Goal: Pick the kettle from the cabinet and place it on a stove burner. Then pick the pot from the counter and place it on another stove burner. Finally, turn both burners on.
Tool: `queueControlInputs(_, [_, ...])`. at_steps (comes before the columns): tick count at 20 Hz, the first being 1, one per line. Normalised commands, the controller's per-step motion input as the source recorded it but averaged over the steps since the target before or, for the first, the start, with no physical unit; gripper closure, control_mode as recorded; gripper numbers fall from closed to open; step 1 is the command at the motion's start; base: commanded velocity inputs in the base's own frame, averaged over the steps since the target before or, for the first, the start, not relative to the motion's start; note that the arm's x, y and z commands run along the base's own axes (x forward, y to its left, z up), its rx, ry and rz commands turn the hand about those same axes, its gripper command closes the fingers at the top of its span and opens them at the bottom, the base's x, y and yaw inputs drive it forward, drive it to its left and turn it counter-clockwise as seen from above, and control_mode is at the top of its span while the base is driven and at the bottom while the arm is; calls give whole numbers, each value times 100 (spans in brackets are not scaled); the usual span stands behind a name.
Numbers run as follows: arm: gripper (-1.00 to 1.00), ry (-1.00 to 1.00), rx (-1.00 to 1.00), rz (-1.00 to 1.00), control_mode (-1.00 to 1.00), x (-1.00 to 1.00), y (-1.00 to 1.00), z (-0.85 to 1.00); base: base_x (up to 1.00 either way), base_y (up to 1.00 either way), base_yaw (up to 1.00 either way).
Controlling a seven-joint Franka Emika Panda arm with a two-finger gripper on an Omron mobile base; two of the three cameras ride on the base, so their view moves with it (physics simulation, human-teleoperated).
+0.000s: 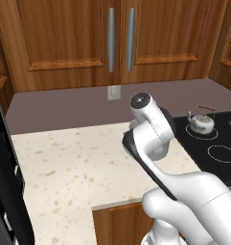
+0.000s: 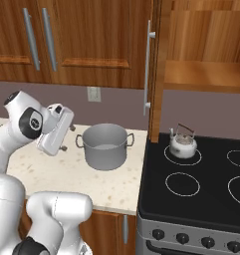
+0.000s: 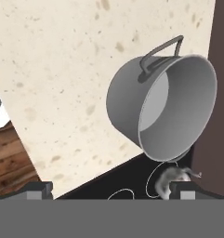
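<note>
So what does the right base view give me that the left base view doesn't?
Right base view alone: the pot on the counter, the gripper open beside it and apart from it, the open cabinet shelf, the stove knobs. Left base view alone: a wide bare stretch of counter. Both: the kettle on a rear burner, the wall outlet, closed cabinet doors.

The pot (image 2: 105, 146) is plain mid-grey metal, paler inside. The kettle (image 2: 183, 145) is shiny silver with a dark, possibly brownish handle. The counter (image 2: 66, 174) is cream-beige with brown flecks. The stove (image 2: 191, 199) top is black with thin white burner rings. The cabinet (image 2: 201, 55) is reddish-brown wood with a silver bar handle. The backsplash (image 1: 64, 103) is dull mauve-grey.
</note>
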Motion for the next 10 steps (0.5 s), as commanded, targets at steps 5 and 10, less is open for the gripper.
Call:
queueControlInputs(5, [-100,2,2,-3,-100,32,-6,-18,0,0,0])
queueControlInputs(10, [-100,8,2,-5,-100,42,-2,-11,0,0,0])
